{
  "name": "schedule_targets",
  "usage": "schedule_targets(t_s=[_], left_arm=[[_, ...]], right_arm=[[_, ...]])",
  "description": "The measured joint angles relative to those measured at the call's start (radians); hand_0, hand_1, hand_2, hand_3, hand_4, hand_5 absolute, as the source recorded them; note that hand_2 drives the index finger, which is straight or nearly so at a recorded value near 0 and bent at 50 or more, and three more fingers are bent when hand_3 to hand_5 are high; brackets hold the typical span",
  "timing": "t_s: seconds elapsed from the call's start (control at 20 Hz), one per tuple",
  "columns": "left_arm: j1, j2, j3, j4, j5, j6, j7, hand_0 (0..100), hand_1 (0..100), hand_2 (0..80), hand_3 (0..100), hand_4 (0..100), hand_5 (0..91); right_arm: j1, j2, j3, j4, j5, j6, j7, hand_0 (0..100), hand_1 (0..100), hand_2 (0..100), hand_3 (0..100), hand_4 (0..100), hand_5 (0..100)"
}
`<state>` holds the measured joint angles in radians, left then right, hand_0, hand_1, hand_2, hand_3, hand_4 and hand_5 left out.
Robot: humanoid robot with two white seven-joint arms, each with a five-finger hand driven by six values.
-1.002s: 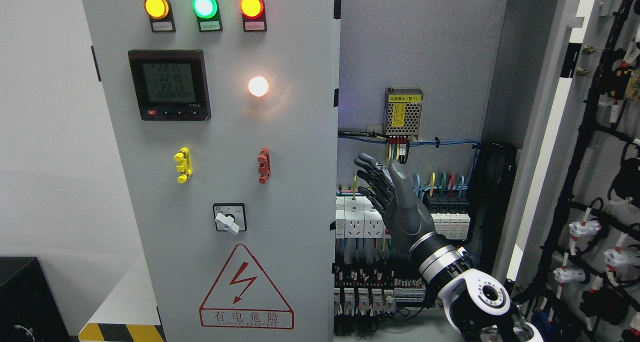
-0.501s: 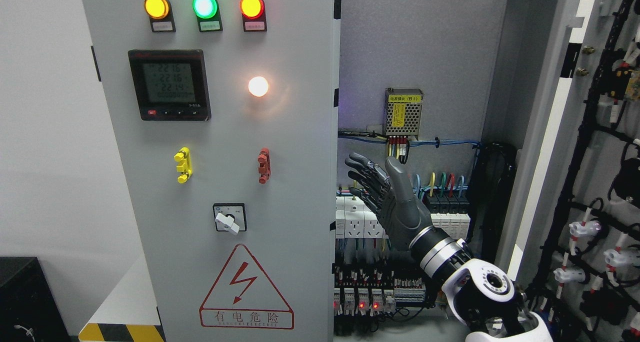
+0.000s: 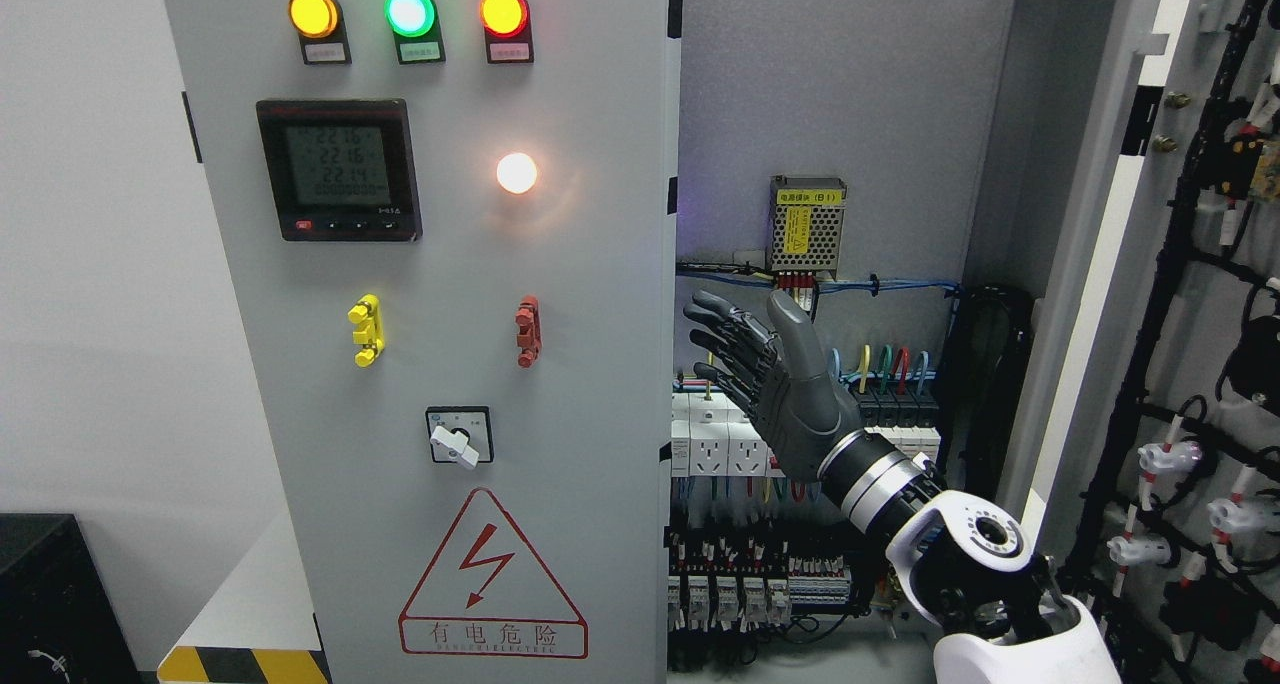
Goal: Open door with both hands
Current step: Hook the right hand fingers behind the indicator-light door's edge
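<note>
Head view has the fingers spread and loose, holding nothing, tips aimed left at the free edge of the left door, close beside it but apart from it. Behind them the right hand hangs in front of the sockets and the colored wires inside the cabinet, whose right door already stands swung wide. My read: the left door is next, and doing it well means slipping the fingertips behind that edge, hooking, then pulling outward in a slow arc, keeping knuckles off the wiring. Against the earlier frames, the hand has crept left and a little higher toward the edge, and the wrist has risen slightly. Left hand is nowhere in the picture. Lamps glow on the door front.
</note>
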<state>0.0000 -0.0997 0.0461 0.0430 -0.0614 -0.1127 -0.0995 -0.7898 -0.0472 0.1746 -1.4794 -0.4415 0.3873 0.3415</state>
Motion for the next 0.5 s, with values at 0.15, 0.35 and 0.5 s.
schedule_targets(t_s=[0.15, 0.35, 0.5], left_arm=[[0.000, 0.000, 0.000, 0.000, 0.000, 0.000, 0.000, 0, 0, 0.0, 0, 0, 0.0], [0.000, 0.000, 0.000, 0.000, 0.000, 0.000, 0.000, 0, 0, 0.0, 0, 0, 0.0], [0.000, 0.000, 0.000, 0.000, 0.000, 0.000, 0.000, 0, 0, 0.0, 0, 0, 0.0]], right_arm=[[-0.005, -0.001, 0.000, 0.007, -0.018, 0.001, 0.021, 0, 0, 0, 0, 0, 0], [-0.017, -0.002, -0.002, 0.023, -0.034, 0.003, 0.030, 0, 0, 0, 0, 0, 0], [-0.025, -0.003, -0.003, 0.042, -0.041, 0.003, 0.041, 0, 0, 0, 0, 0, 0]])
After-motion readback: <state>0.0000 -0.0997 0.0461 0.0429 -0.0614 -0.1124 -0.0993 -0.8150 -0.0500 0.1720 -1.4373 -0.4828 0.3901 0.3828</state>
